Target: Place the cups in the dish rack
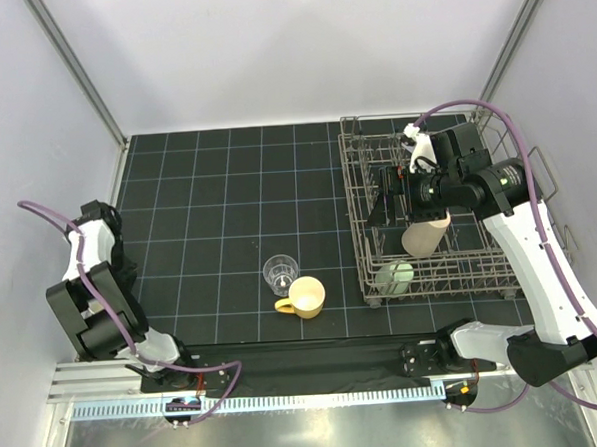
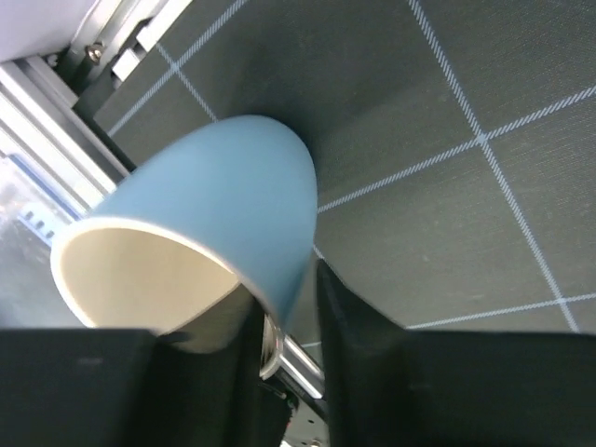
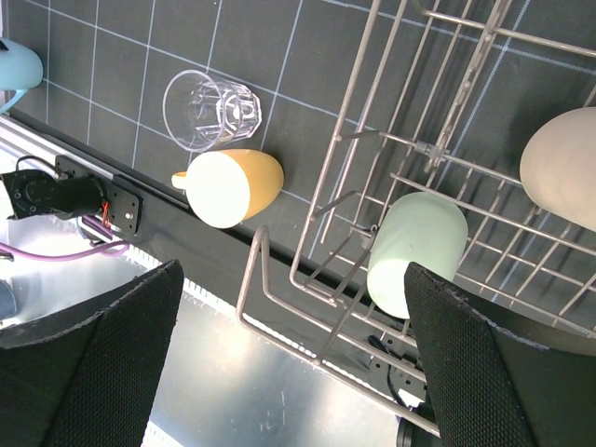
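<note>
**Dark tabletop, 3 cups left to load**

Grid-lined and dark, it carries the clear glass and yellow mug near its front edge. The tan tumbler and pale green cup lie inside the dish rack. My left end effector is clamped on the light blue cup at its rim, near the front edge. My right end effector hangs over the rack, fingers wide apart. The cup looks light, rigid and probably slick, so I'd pinch the rim wall firmly.

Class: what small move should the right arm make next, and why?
Probably raise the right gripper clear of the dish rack and swing towards the clear glass: its jaws stand open, the tan tumbler already sits in the rack, and the glass stands outside it.
</note>
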